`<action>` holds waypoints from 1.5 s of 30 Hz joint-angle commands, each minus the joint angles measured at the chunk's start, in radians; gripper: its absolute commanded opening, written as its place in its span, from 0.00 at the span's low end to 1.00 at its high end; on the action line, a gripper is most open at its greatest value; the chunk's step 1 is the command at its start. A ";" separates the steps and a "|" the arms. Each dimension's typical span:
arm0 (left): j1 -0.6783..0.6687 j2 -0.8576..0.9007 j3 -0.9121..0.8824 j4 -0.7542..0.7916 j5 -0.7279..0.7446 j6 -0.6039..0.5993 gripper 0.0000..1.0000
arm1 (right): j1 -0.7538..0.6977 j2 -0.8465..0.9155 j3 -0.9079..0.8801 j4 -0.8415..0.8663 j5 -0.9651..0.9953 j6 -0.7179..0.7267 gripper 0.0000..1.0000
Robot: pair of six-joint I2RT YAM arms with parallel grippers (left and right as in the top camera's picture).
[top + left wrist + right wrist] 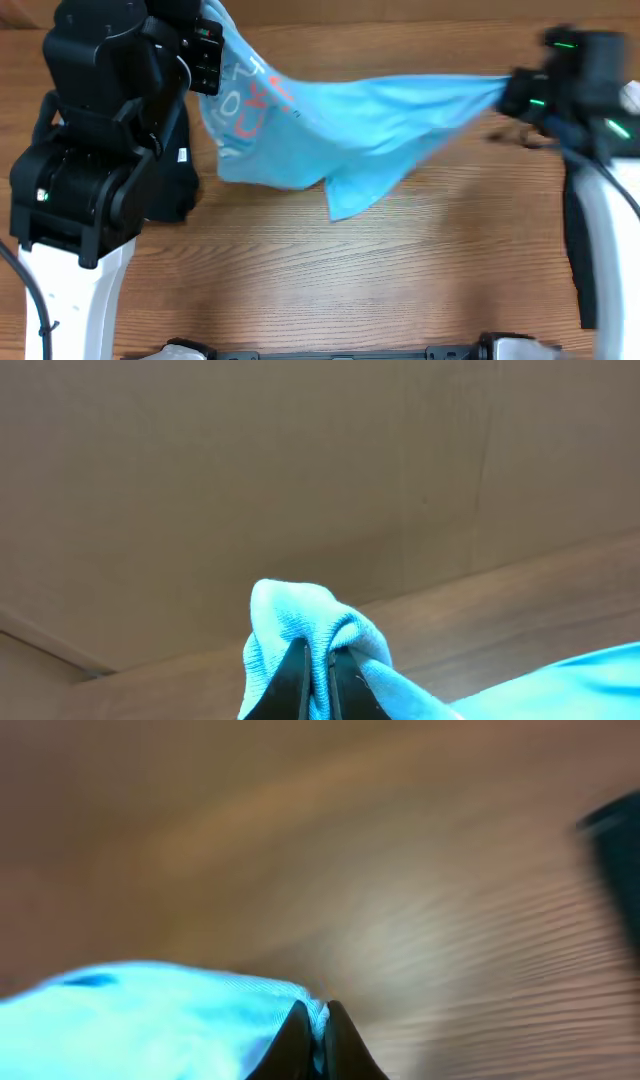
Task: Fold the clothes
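The light blue T-shirt (350, 120) hangs stretched in the air between my two arms, above the wooden table, with red and white letters showing near its left end. My left gripper (320, 660) is shut on a bunched fold of the shirt (290, 620) at the upper left. My right gripper (318, 1020) is shut on the shirt's edge (180, 1020) at the right. A loose flap droops toward the table at the middle. In the overhead view the left gripper (212, 40) and the right gripper (510, 92) hold opposite ends.
The wooden table (350, 280) lies below the shirt. A brown wall (300, 480) stands behind the table. The left arm's black wrist and white forearm fill the left side, and the right arm's wrist and forearm are at the right edge.
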 commanded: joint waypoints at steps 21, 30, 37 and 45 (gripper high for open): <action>-0.028 0.050 0.039 -0.060 -0.081 0.069 0.04 | -0.188 -0.163 0.091 0.051 0.023 -0.026 0.04; 0.042 0.518 0.040 0.333 -0.080 0.158 0.54 | -0.203 0.306 0.092 0.341 -0.032 -0.038 0.51; 0.042 0.530 0.040 0.119 -0.124 0.140 1.00 | -0.280 0.327 0.092 0.077 -0.032 -0.037 0.83; 0.041 0.463 0.040 -0.224 -0.019 0.087 0.99 | -0.283 0.324 0.092 -0.232 -0.074 -0.037 0.84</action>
